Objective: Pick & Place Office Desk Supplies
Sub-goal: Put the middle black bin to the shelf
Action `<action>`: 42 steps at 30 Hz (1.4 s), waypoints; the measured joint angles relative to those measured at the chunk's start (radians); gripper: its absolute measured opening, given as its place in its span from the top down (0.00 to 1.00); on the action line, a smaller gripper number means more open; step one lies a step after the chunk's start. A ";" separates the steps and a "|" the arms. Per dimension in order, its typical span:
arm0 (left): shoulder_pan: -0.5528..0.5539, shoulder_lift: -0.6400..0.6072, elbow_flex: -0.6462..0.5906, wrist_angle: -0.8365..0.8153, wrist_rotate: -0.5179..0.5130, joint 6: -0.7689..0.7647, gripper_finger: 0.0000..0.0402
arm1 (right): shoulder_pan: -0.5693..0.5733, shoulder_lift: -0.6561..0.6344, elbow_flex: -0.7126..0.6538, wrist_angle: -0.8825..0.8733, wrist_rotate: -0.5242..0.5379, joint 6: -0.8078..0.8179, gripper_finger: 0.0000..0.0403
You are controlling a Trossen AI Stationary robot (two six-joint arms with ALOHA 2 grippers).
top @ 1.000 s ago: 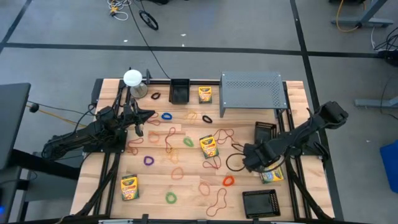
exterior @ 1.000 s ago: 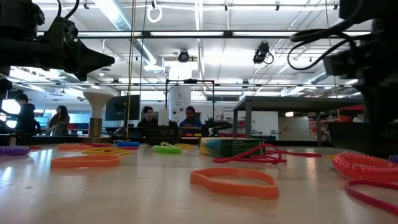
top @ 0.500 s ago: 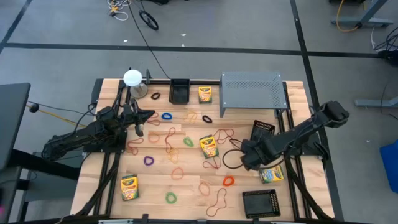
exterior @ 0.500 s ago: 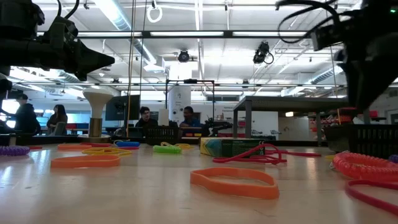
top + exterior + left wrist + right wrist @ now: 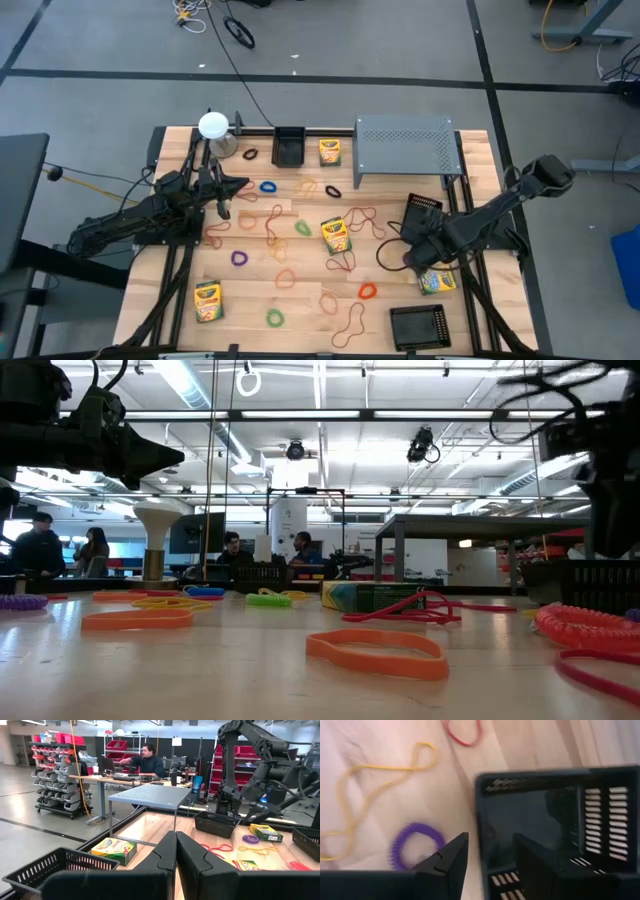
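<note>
- Beside the small black basket (image 5: 425, 212) on the desk (image 5: 300, 290), the right hand (image 5: 412, 252) hangs with its fingers (image 5: 451, 860) parted and nothing between them; one finger stands over the basket's rim, the other over bare wood.
- Just beside that basket lie a purple coiled band (image 5: 417, 842), a yellow band (image 5: 380, 785) and a red band (image 5: 464, 734).
- A crayon box (image 5: 437, 282) lies near the same basket, under the right arm.
- Well apart from the basket, toward the white round-topped object (image 5: 213, 126), the left hand (image 5: 232, 186) hangs closed and empty.
- Other crayon boxes (image 5: 336, 235) and bands lie scattered between.
</note>
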 joint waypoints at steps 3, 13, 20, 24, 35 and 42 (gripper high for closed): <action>0.000 0.000 0.000 0.000 0.000 0.000 0.97 | -0.011 0.000 -0.024 0.005 -0.001 -0.009 0.60; 0.000 0.000 0.000 0.000 0.000 0.000 0.97 | -0.014 0.002 -0.037 0.051 -0.027 -0.053 0.81; 0.000 0.000 0.000 0.000 0.000 0.000 0.97 | 0.001 0.002 0.016 0.023 -0.022 -0.071 0.98; 0.000 0.000 0.000 0.000 0.000 0.000 0.97 | 0.023 0.002 0.097 -0.010 -0.007 -0.097 0.97; 0.000 0.000 0.000 0.000 0.001 0.000 0.97 | 0.096 0.004 0.376 -0.113 0.118 -0.254 0.98; 0.000 0.000 0.000 0.000 0.001 0.000 0.97 | 0.092 0.004 0.515 -0.145 0.259 -0.397 0.98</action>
